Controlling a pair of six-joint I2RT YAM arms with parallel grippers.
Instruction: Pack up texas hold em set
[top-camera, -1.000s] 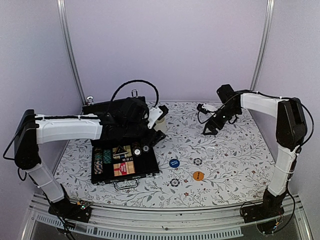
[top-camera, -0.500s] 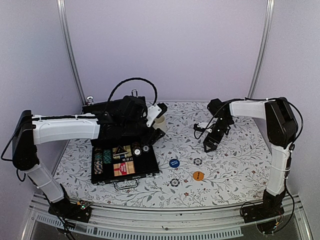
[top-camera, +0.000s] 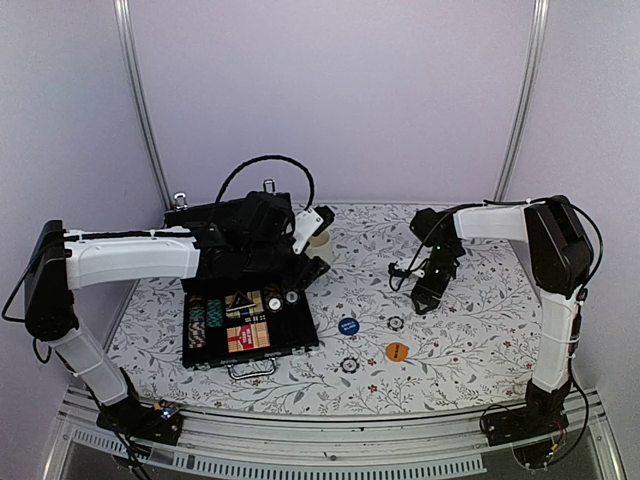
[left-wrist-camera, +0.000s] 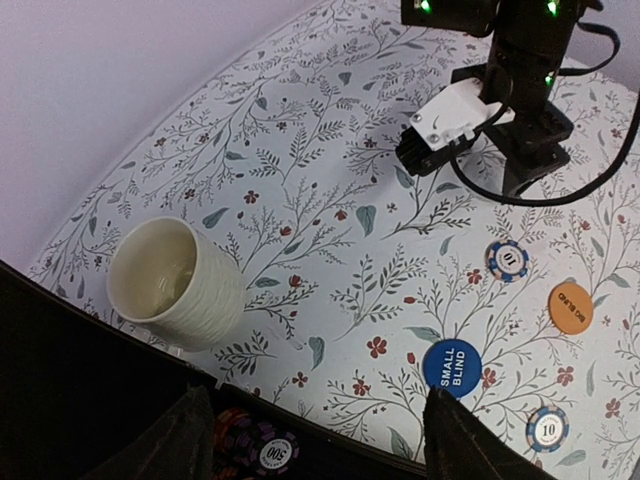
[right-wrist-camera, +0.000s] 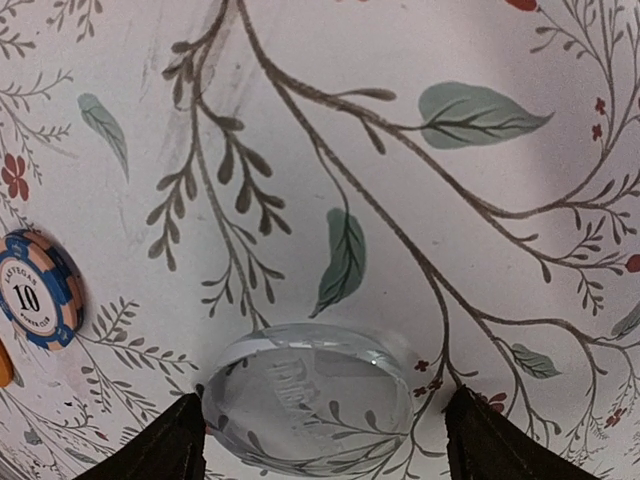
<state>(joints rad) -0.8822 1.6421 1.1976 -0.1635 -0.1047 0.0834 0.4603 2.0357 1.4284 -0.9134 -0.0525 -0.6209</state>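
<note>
The black case (top-camera: 262, 351) of the texas hold em set lies open at the left, with striped chips, card decks and dice inside. My left gripper (top-camera: 311, 271) hovers open over its back right corner, above a purple chip (left-wrist-camera: 262, 451), holding nothing. Down at the table right of centre, my right gripper (top-camera: 422, 297) stands open with its fingertips (right-wrist-camera: 182, 443) on either side of a clear round button (right-wrist-camera: 310, 392) lying flat. Loose on the table are a blue small-blind button (top-camera: 348, 326), an orange big-blind button (top-camera: 397, 351) and two striped chips (top-camera: 396, 322) (top-camera: 348, 365).
A cream mug (top-camera: 320, 241) stands upright just behind the case's right corner, close to my left gripper (left-wrist-camera: 325, 452). The mug (left-wrist-camera: 176, 284) looks empty. Purple walls and metal posts close off the back and sides of the floral table (top-camera: 480, 330).
My right arm has swung in from the back right and come down to the table, bringing its jaws around the clear button. The left arm has stayed put.
</note>
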